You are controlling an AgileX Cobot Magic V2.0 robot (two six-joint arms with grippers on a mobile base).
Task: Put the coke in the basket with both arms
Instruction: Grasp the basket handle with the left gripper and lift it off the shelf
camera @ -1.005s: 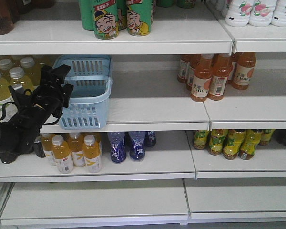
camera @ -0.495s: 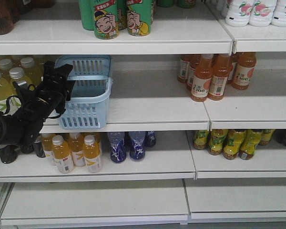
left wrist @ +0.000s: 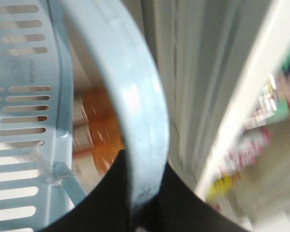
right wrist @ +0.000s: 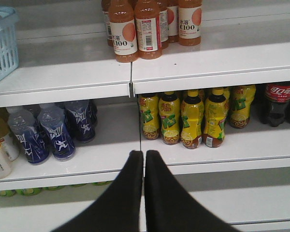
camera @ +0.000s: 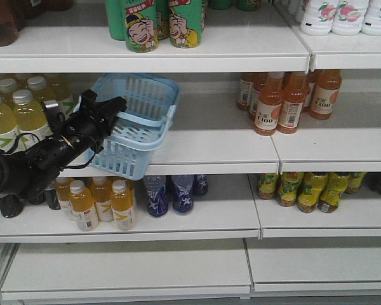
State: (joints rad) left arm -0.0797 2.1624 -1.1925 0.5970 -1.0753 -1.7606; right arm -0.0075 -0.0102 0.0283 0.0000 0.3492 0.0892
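The pale blue basket (camera: 140,121) hangs tilted over the front of the middle shelf, its open top facing up and to the right. My left gripper (camera: 116,105) is shut on the basket's flat blue handle (left wrist: 141,116), which runs up between the black fingers (left wrist: 111,193) in the blurred left wrist view. A corner of the basket (right wrist: 2,41) shows at the top left of the right wrist view. There my right gripper (right wrist: 144,153) is shut on nothing, in front of the lower shelves. The coke is at the right edge of the right wrist view.
Green cans (camera: 152,22) and white bottles (camera: 343,16) stand on the top shelf. Orange drink bottles (camera: 286,101) and yellow ones (camera: 13,111) flank the basket. Below are blue bottles (camera: 168,194), juice bottles (camera: 101,203), yellow-green bottles (right wrist: 188,118) and dark cola bottles (right wrist: 280,104).
The basket has come up off the shelf and tipped, shifting right. My left gripper moved up and right with the handle in it.
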